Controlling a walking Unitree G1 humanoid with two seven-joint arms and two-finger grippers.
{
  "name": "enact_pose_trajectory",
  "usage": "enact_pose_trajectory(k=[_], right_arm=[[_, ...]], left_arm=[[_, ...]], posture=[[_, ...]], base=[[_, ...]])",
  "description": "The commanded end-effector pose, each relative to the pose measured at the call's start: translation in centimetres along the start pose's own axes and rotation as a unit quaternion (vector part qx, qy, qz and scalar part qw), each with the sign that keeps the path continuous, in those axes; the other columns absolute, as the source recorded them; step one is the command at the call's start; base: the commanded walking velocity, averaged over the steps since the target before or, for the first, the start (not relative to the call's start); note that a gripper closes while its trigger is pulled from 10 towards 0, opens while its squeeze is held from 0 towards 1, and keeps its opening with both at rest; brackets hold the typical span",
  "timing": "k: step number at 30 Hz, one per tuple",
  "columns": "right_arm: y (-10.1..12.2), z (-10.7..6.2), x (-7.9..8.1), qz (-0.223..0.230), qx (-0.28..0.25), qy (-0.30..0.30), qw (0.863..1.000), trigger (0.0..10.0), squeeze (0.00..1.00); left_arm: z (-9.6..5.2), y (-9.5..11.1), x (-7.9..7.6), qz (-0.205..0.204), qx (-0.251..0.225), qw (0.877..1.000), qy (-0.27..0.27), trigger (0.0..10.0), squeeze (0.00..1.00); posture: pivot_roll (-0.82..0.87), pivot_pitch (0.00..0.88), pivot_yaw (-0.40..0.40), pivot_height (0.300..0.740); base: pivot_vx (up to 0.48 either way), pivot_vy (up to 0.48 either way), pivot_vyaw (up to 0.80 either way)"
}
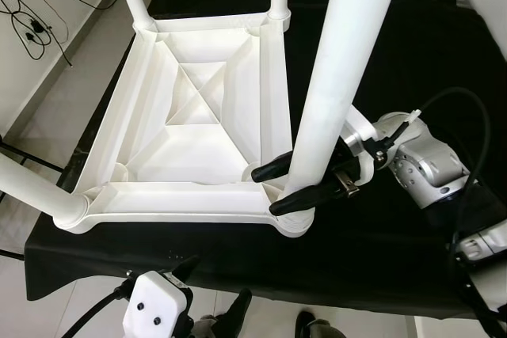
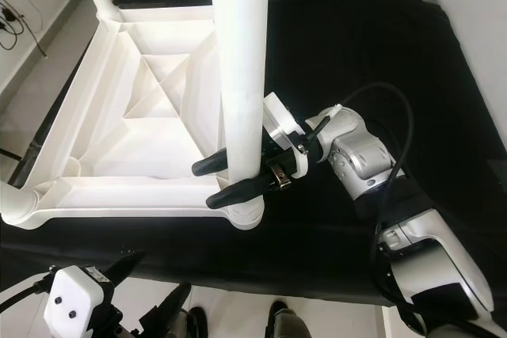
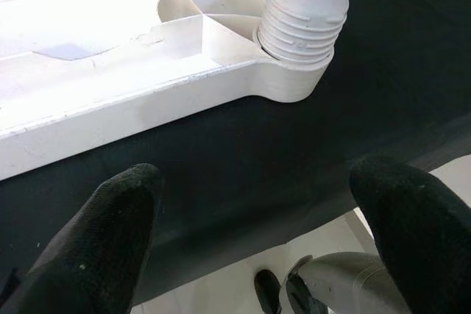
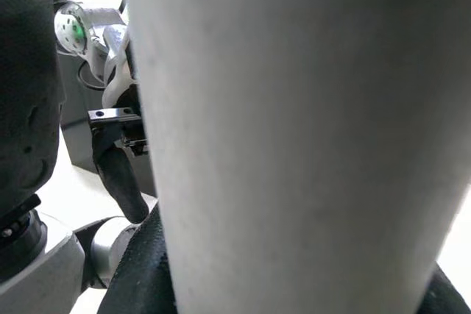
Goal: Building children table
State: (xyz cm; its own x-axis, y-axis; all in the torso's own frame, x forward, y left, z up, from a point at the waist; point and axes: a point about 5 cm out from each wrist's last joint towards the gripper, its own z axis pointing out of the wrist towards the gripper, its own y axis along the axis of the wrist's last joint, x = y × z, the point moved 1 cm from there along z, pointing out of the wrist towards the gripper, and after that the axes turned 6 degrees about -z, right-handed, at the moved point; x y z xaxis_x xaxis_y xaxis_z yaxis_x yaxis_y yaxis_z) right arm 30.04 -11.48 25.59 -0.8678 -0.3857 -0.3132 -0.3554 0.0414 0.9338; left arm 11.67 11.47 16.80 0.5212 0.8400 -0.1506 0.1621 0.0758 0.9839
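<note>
The white table leg (image 1: 333, 77) stood in the near corner socket of the upturned white tabletop (image 1: 198, 108), clenched between the right gripper (image 1: 287, 187) jaws just above the socket. The step looked like seating or screwing this leg home; next would come twisting, then release. The left gripper (image 3: 250, 218) hung open beyond the black cloth (image 1: 412, 45) edge, with free room around it.
</note>
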Motion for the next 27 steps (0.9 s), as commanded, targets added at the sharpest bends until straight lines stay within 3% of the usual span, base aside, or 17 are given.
enact_pose_trajectory(k=[1,7,9,15,22,27], right_arm=[[-1.2,1.0,1.0,0.030,-0.001,0.034,0.999,10.0,0.00],[-1.6,1.9,1.7,0.035,0.000,0.060,0.998,10.0,0.00],[-2.2,2.2,2.1,0.029,0.022,0.075,0.997,10.0,0.00],[-2.7,2.5,2.0,0.026,0.033,0.073,0.996,10.0,0.00],[-2.4,2.2,1.0,0.039,0.002,0.033,0.999,10.0,0.00],[-2.7,1.8,0.7,0.045,0.019,-0.020,0.999,10.0,0.00]], left_arm=[[-0.3,-0.4,0.0,0.001,0.014,1.000,-0.007,10.0,0.00],[-0.2,-0.3,-0.1,0.003,0.011,1.000,-0.008,10.0,0.00],[-0.1,-0.3,-0.1,0.004,0.010,1.000,-0.008,10.0,0.00],[-0.1,-0.2,0.0,0.005,0.006,1.000,-0.006,10.0,0.00],[0.1,-0.2,0.0,0.007,0.004,1.000,-0.007,10.0,0.00],[0.2,-0.2,0.0,0.007,0.002,1.000,-0.006,10.0,0.00]], posture=[[0.16,0.312,0.058,0.740],[0.16,0.315,0.057,0.740],[0.16,0.316,0.054,0.740],[0.15,0.318,0.053,0.740],[0.14,0.317,0.051,0.740],[0.13,0.317,0.045,0.740]], base=[[0.000,0.000,0.00],[0.000,0.000,0.00],[0.000,0.000,0.00],[0.000,0.000,0.00],[0.000,0.000,0.00],[0.000,0.000,0.00]])
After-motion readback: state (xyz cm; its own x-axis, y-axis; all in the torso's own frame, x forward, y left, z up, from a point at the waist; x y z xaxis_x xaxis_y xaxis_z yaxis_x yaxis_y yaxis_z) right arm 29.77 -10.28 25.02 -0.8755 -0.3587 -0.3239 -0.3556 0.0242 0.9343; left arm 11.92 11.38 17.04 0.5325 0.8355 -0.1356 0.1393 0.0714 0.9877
